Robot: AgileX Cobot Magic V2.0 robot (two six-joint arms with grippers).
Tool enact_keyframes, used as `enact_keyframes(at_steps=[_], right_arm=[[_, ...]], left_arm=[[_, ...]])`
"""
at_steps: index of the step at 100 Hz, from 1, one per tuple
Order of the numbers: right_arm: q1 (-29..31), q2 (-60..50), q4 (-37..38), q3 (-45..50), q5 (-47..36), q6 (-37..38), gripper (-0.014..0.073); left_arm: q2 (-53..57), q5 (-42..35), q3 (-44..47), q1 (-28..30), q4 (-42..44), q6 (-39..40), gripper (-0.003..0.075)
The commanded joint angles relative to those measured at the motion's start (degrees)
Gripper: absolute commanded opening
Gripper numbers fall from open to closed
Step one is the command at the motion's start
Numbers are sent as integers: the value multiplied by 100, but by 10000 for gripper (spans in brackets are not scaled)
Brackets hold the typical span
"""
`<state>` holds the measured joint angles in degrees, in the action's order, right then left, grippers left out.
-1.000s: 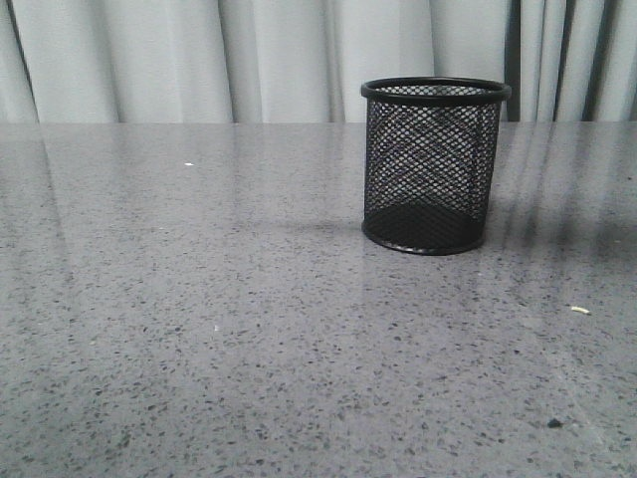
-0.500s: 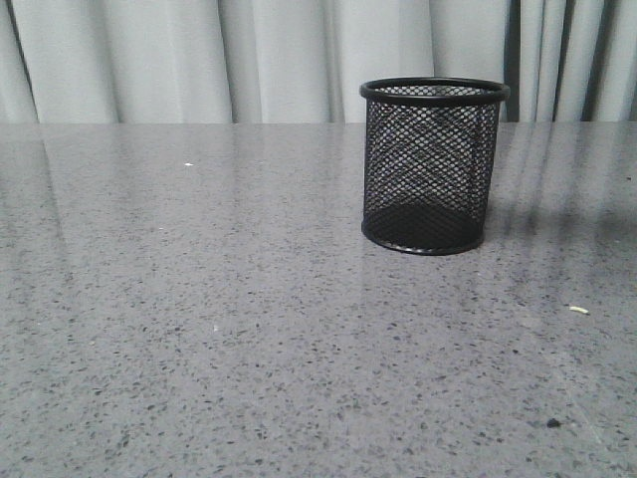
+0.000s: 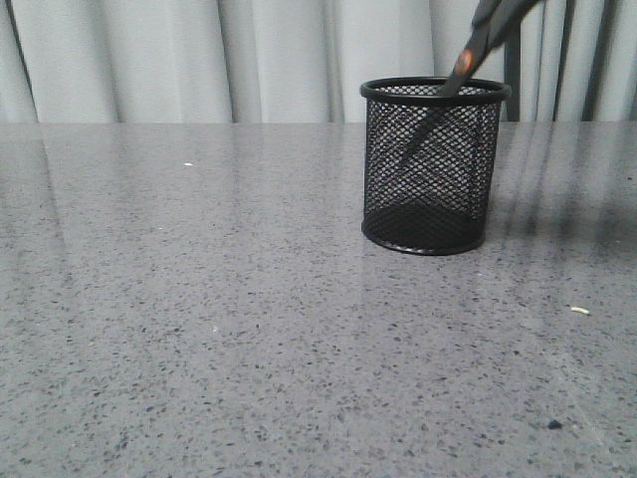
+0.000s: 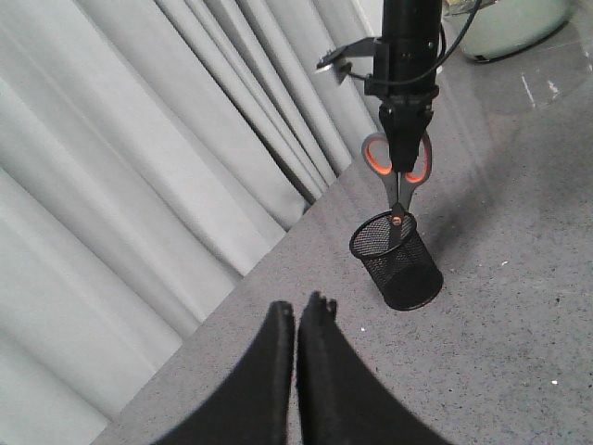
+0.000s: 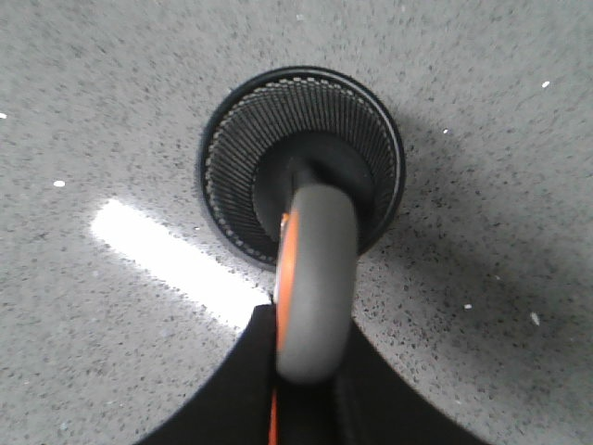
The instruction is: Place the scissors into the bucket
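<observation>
The bucket [image 3: 434, 164], a black wire-mesh cup, stands upright on the grey speckled table right of centre. The scissors [image 3: 464, 62] slant down from the top right, their dark blades inside the cup's mouth and the tips partway down. In the left wrist view my right gripper [image 4: 405, 165] hangs over the bucket [image 4: 397, 264], shut on the scissors' [image 4: 397, 199] orange-lined handle loops. The right wrist view looks straight down the grey handle [image 5: 313, 278] into the bucket [image 5: 232, 213]; the right gripper [image 5: 310, 320] clamps it. My left gripper [image 4: 298, 311] is shut and empty, well short of the cup.
Pale curtains [image 3: 199, 60] hang behind the table's far edge. A small pale crumb [image 3: 580, 310] and a dark speck [image 3: 553, 423] lie on the table at the front right. A pale round vessel [image 4: 505, 23] stands beyond the right arm.
The scissors have come down into view from the top right and their blades now reach into the bucket, which stood empty before. The bucket has not moved.
</observation>
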<state>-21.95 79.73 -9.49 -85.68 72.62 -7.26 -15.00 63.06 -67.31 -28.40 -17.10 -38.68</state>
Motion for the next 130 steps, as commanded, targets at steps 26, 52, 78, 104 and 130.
enact_keyframes(at_steps=[26, 52, 78, 104, 130], right_arm=[[23, 526, -2, -148, 0, 10, -37], [23, 526, -2, -700, -143, 10, 440], [23, 331, 34, -1778, -15, 10, 404], [23, -1087, 319, -1360, -41, -1, -55], [23, -3878, 561, 2025, -2127, -10, -45]], left_arm=[[-128, -561, 258, -38, -136, 64, -20], [-128, -1139, 329, -38, -115, 520, -20], [-118, -3209, 1404, -38, -104, 1056, -20], [114, -5615, 3474, -38, -760, 1116, -20], [164, -7032, 5195, -38, -1606, 1116, -20]])
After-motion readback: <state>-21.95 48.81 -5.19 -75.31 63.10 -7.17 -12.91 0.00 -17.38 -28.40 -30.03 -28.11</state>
